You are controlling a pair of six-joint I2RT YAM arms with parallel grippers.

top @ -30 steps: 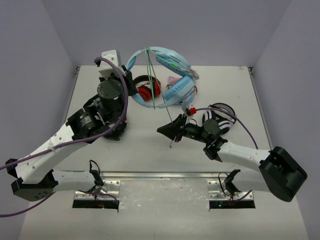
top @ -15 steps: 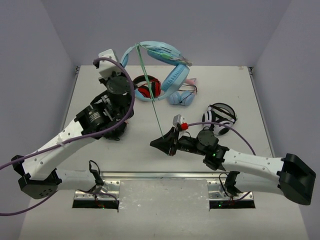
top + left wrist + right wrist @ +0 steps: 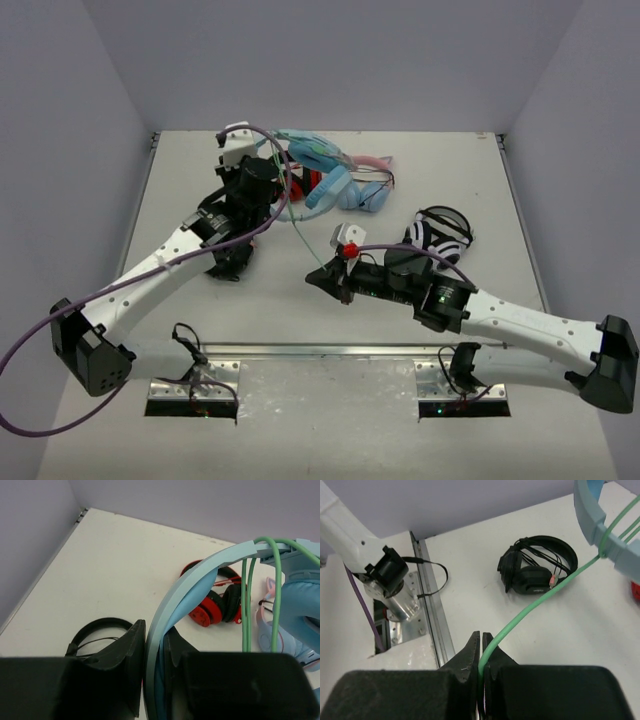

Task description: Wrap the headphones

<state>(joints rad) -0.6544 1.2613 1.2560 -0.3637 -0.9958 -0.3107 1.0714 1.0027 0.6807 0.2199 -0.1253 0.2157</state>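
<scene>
Black headphones [image 3: 102, 621] — half behind left jaws

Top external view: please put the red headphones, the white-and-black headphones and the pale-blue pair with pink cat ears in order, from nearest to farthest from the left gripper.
1. The red headphones: directly beside the left gripper, at the back.
2. The pale-blue cat-ear pair: further toward the right arm's side, also at the back.
3. The white-and-black headphones: farthest, on the right arm's side.

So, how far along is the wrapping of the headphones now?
Done: a few cable turns cross the headband. In hand: the left claw clamps the headband, the right claw pinches the cable taut. Left: that free stretch is not yet wound.
</scene>
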